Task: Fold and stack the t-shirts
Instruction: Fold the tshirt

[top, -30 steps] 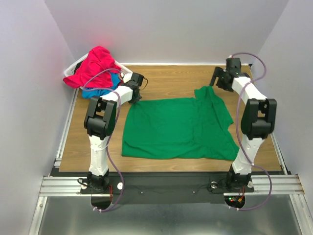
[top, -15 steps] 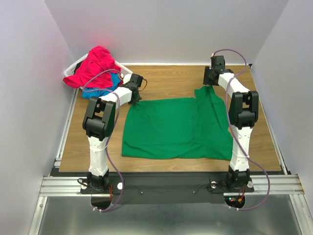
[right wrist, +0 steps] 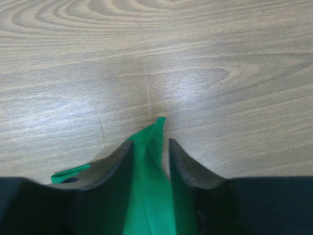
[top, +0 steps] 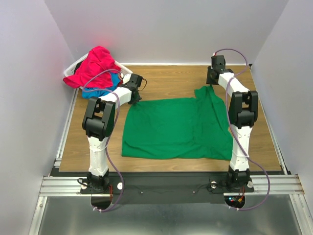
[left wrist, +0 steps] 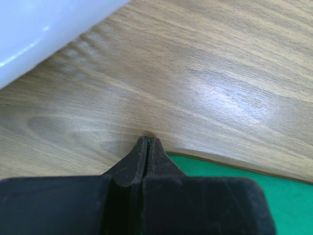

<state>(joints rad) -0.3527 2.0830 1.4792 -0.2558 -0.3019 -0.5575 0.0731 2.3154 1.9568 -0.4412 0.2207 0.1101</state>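
A: Layout?
B: Table (top: 171,81) carried the green shirt (top: 178,128) spread flat mid-frame. Basket (top: 71,73) upper left held the red shirt (top: 95,63) over the blue shirt (top: 100,90).
A: Grippers?
B: Left gripper (left wrist: 147,142) was pinched together at the shirt's upper-left corner; cloth between the tips not visible. Right gripper (right wrist: 150,147) sat apart, a green fold between its fingers.

Green t-shirt (top: 178,128); red t-shirt (top: 95,63).
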